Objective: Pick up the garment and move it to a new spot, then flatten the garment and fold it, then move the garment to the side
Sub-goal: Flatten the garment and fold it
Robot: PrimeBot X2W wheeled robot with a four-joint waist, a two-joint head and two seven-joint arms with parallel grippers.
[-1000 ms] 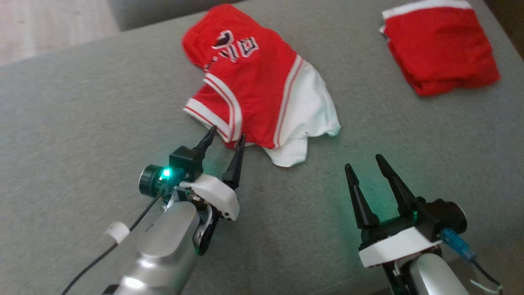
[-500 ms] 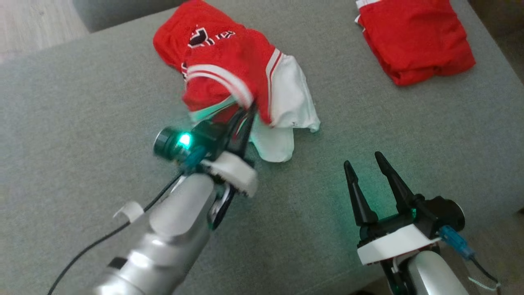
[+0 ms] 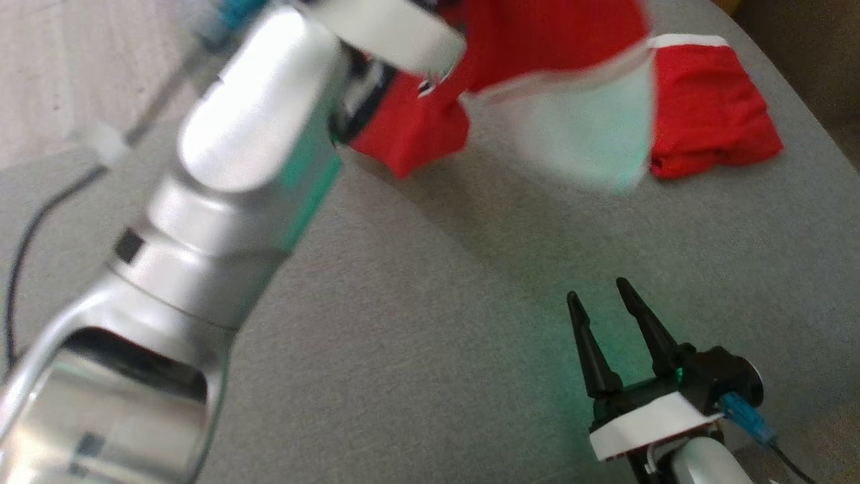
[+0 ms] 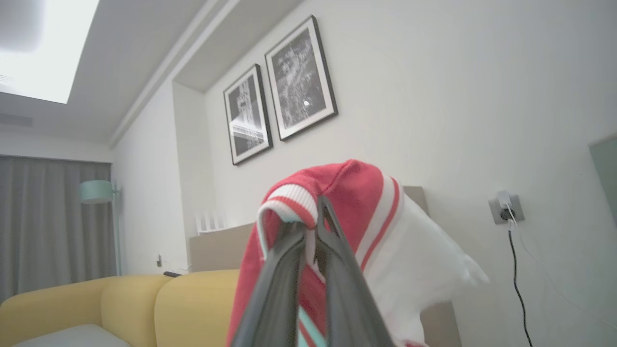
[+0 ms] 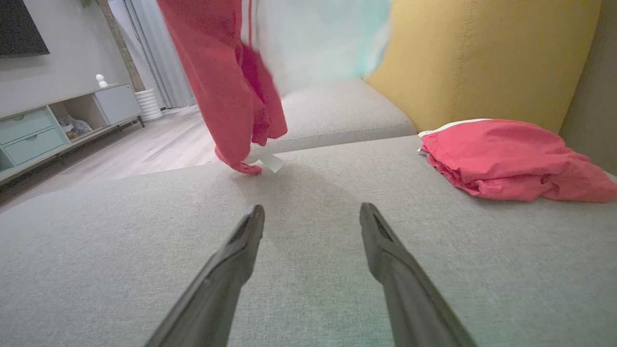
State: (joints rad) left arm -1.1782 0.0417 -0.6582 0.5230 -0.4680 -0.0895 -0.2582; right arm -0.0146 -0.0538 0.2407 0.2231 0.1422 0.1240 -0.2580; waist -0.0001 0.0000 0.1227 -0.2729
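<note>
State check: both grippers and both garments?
left gripper: shut on the jersey's striped edge, raised.
jersey: lifted, hanging loose, unfolded.
right gripper: open, empty, low over the cushion.
second red garment: lying roughly folded on the cushion, not held.

We see the garment (image 4: 366, 202) in the left claw (image 4: 312, 219) as soft matt knit cloth, with a ribbed band at the pinch. Both claws' fingers look like dark, smooth, half-matt plastic; the left forearm (image 3: 228, 168) looks like glossy silvery metal. Under the right claw (image 5: 312, 209) the sofa seat (image 5: 96, 250) is grey, coarse woven cloth; beyond it the yellow backrest (image 5: 482, 62) looks smooth and stitched.
</note>
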